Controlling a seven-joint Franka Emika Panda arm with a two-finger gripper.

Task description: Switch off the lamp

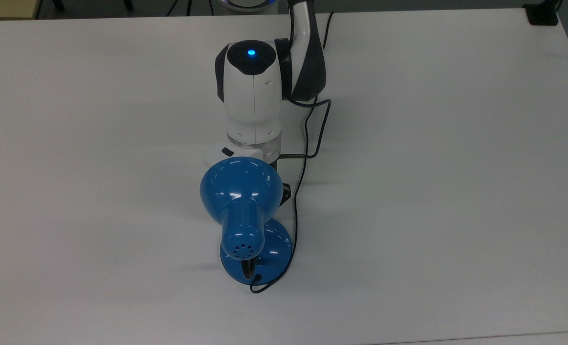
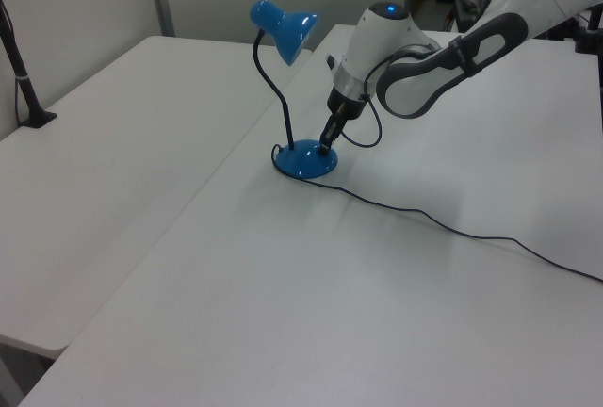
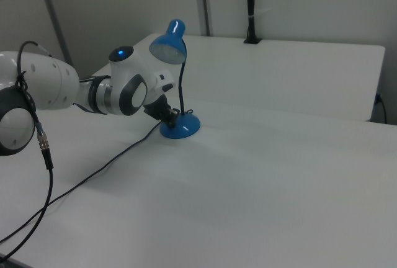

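The blue lamp stands mid-table, unlit, its bell shade (image 1: 241, 191) hanging over the round base (image 1: 275, 249). In the left view the black gooseneck (image 2: 273, 96) rises from the base (image 2: 294, 166) to the shade (image 2: 283, 28). My gripper (image 2: 326, 147) points down with its fingers together, tip touching the top of the base on the left view's right side. The right view has it (image 3: 170, 116) at the base's (image 3: 182, 129) left edge, below the shade (image 3: 169, 43). From above the shade covers most of the gripper. The lamp's thin black cord (image 1: 297, 211) loops off the base.
The white table (image 1: 432, 191) is bare around the lamp. The lamp cord (image 2: 452, 228) trails across it toward the left view's right edge. A black clamp post (image 2: 24, 77) stands at the table's far side. A robot cable (image 3: 43, 150) hangs at the right view's left.
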